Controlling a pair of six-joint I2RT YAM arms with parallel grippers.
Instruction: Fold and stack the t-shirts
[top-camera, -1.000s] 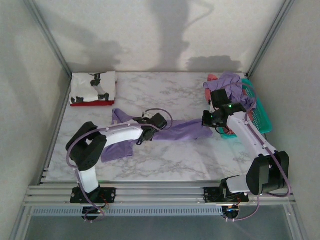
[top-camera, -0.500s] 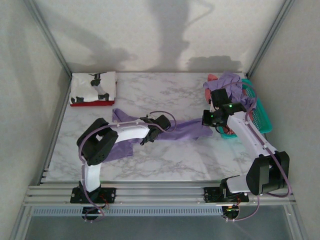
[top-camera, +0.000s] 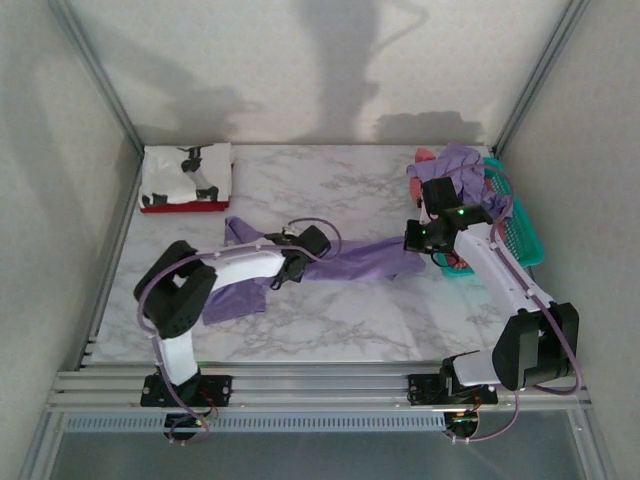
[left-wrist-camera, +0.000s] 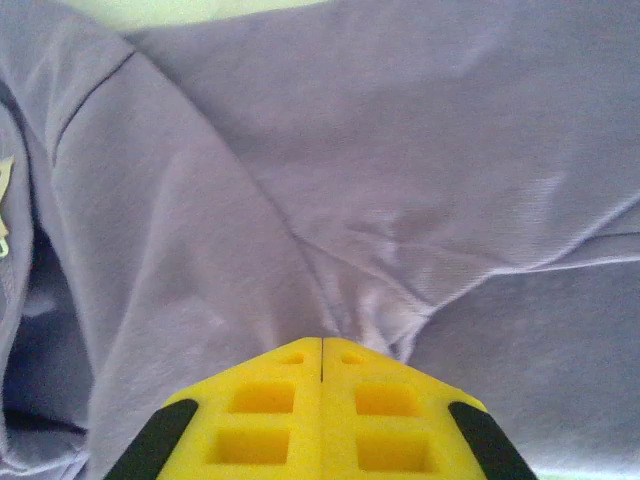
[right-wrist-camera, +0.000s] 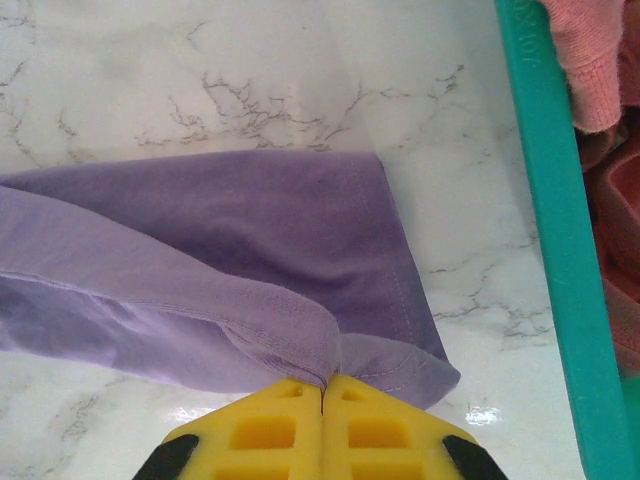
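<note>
Lavender t-shirt (top-camera: 365, 262) lies stretched left-right, hem seemingly pointing right.

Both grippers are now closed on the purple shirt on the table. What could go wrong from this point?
1. The left gripper and the right gripper each pinch only a small fold of the lavender shirt, so the cloth may slip out when they pull.
2. The shirt lies bunched and twisted between them, so it may spread unevenly.
3. The right gripper works close to the teal basket, and a sideways move might hit its rim.
</note>
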